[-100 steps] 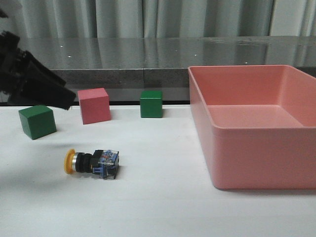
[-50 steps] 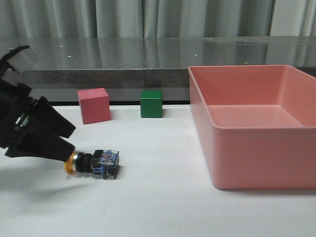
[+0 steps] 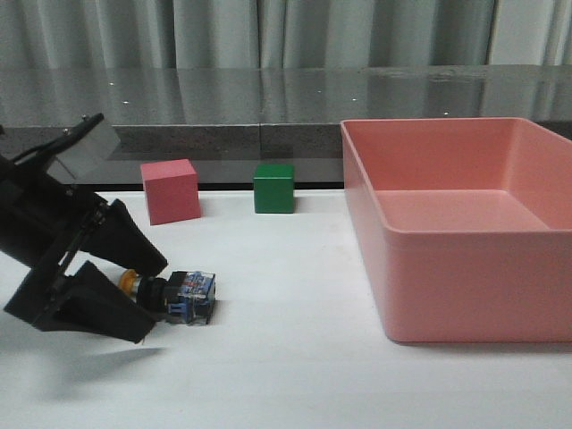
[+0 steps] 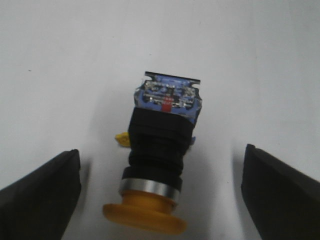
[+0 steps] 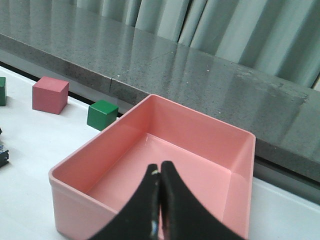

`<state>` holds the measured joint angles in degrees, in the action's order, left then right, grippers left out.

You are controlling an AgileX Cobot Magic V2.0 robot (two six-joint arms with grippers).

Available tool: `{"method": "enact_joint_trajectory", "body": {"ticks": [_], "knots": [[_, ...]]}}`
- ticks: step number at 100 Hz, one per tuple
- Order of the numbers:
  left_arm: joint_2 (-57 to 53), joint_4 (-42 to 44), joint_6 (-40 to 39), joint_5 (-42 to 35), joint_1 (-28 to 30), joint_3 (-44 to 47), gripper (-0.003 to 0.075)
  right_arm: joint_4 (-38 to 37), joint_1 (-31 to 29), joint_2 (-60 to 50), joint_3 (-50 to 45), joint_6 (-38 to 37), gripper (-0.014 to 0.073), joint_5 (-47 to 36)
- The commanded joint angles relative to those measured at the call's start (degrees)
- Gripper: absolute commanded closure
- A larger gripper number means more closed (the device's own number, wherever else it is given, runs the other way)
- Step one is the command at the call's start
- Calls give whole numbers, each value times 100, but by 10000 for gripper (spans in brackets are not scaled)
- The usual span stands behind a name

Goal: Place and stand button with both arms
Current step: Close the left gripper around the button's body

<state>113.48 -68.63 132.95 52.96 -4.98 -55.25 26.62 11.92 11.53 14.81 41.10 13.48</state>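
Observation:
The button [image 3: 181,296] lies on its side on the white table, yellow-orange cap toward the left, clear-and-blue base toward the right. My left gripper [image 3: 154,299] is down at table level and open, its two black fingers [image 3: 125,244] straddling the cap end. In the left wrist view the button [image 4: 160,150] lies between the wide-open fingers [image 4: 42,192] of the left gripper [image 4: 161,152], with a gap on each side. My right gripper [image 5: 160,172] is shut and empty, held up just short of the pink bin [image 5: 150,97]. It is out of the front view.
The large pink bin [image 3: 447,127] fills the right side of the table. A pink cube [image 3: 170,190] and a green cube [image 3: 273,188] stand at the back. A second green cube [image 5: 1,90] shows at the far left in the right wrist view.
My left arm has come down and moved right; its open fingers now flank the button's cap and hide the left green cube. The button has not moved.

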Motion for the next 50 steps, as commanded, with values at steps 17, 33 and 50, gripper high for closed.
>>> {"method": "enact_joint_trajectory", "body": {"ticks": [17,33,50], "knots": [[28,-207,14,169,-62,-110,188,78,-37,62,150,-8,707,-367],[28,-207,14,235,-62,-110,477,78,-37,62,150,-8,707,-362],[-7,-196,-24,392,-62,-188,740,78,-37,62,150,-8,707,-362]]}}
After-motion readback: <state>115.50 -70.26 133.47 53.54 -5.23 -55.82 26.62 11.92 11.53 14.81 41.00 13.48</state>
